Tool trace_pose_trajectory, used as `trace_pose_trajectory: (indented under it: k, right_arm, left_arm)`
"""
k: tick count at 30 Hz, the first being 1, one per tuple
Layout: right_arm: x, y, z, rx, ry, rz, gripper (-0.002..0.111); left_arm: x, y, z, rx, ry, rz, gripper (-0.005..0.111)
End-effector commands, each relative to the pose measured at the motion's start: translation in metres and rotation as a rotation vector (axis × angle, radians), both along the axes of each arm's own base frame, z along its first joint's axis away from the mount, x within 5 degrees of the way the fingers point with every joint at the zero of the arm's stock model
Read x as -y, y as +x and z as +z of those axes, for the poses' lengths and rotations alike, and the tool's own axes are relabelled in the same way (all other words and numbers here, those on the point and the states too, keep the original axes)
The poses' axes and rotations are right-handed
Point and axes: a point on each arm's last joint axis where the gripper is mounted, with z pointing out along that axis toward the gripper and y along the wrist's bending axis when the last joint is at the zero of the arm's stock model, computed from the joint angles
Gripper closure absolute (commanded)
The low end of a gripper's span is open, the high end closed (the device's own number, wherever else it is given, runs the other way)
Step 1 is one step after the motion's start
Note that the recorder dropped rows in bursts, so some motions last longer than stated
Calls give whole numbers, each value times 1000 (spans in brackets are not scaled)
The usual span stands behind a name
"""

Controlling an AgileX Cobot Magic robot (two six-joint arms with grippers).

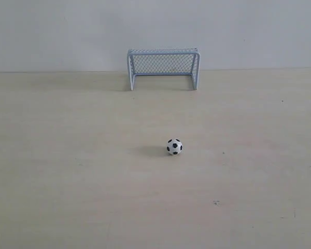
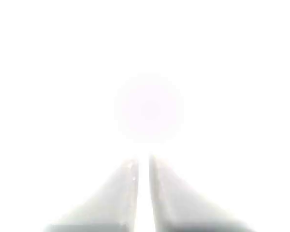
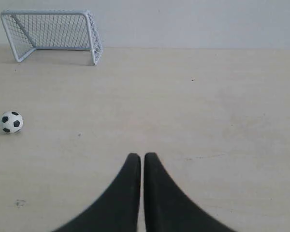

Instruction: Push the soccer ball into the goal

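Note:
The soccer ball (image 1: 174,147) rests on the pale wooden table near the middle, well in front of the goal (image 1: 163,67), which stands against the back wall with its mouth facing the ball. In the right wrist view the soccer ball (image 3: 11,122) and the goal (image 3: 52,34) lie off to one side. My right gripper (image 3: 142,157) is shut and empty, its black fingers nearly touching, apart from the ball. The left wrist view is washed out white; my left gripper (image 2: 143,162) shows two pale fingers close together, nothing between them. Neither gripper appears in the exterior view.
The table (image 1: 67,171) is bare pale wood with a few small dark specks (image 1: 216,203). A plain white wall (image 1: 249,31) runs along its far edge behind the goal.

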Motion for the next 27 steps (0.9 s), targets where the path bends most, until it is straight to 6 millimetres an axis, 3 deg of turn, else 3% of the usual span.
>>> trace_pose_trajectory:
  k: [1,9,15,21,27]
  right_arm:
    - [0,0,2,19,-10,1,108]
    - [0,-1,0,-3,-5,2,108]
    - [-2,-9,57,119,95,21,108]
    - [-2,-31,119,255,183,34,108]
    - [0,-45,152,412,255,37,108]
  left_arm:
    - [0,0,2,10,-9,3,100]
    - [0,0,2,10,-9,3,100]
    - [0,0,2,10,-9,3,100]
    - [0,0,2,10,-9,3,100]
    - [0,0,2,10,-9,3,100]
